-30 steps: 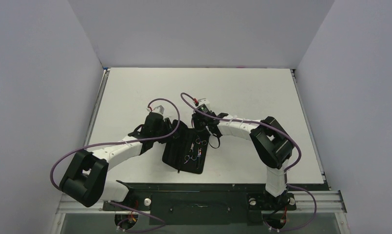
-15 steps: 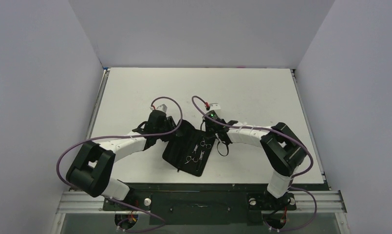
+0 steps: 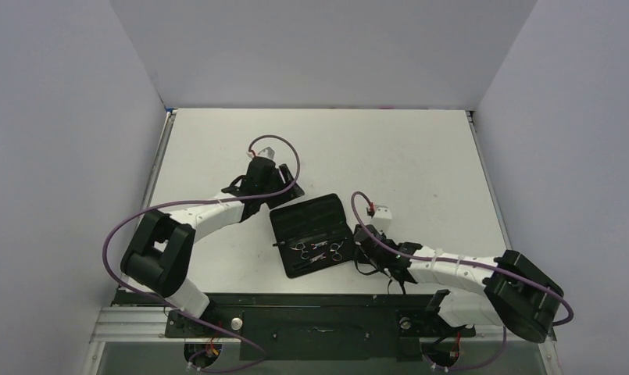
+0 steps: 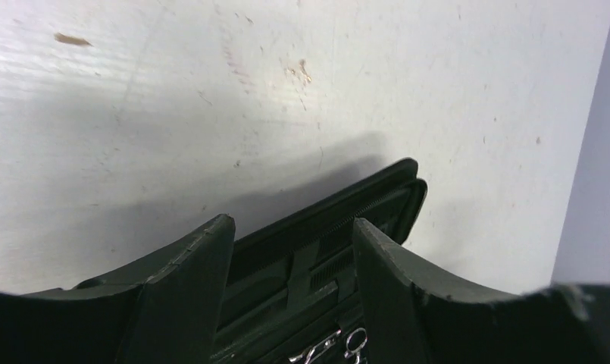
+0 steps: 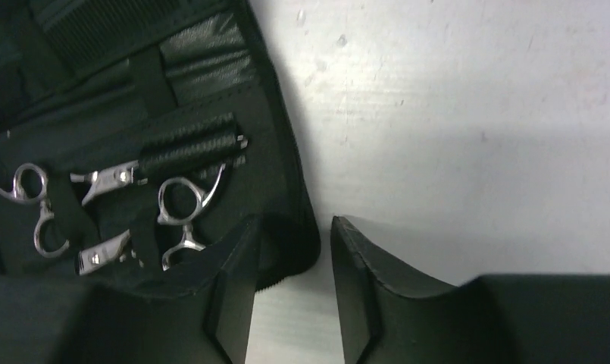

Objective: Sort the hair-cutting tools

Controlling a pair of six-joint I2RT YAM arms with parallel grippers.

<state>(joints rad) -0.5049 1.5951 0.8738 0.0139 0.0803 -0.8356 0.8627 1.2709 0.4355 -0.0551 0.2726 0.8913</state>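
Both my grippers, left gripper (image 4: 290, 227) and right gripper (image 5: 294, 224), hang parted and empty over the open case (image 3: 315, 215) near the counter's (image 3: 420, 156) near edge, where light, stiff, slippery scissors (image 5: 104, 256) and a slim comb (image 5: 188, 145) lie (I'd pinch the scissors' shank).

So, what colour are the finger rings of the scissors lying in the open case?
The scissors have shiny silver rings; the right wrist view shows them best.
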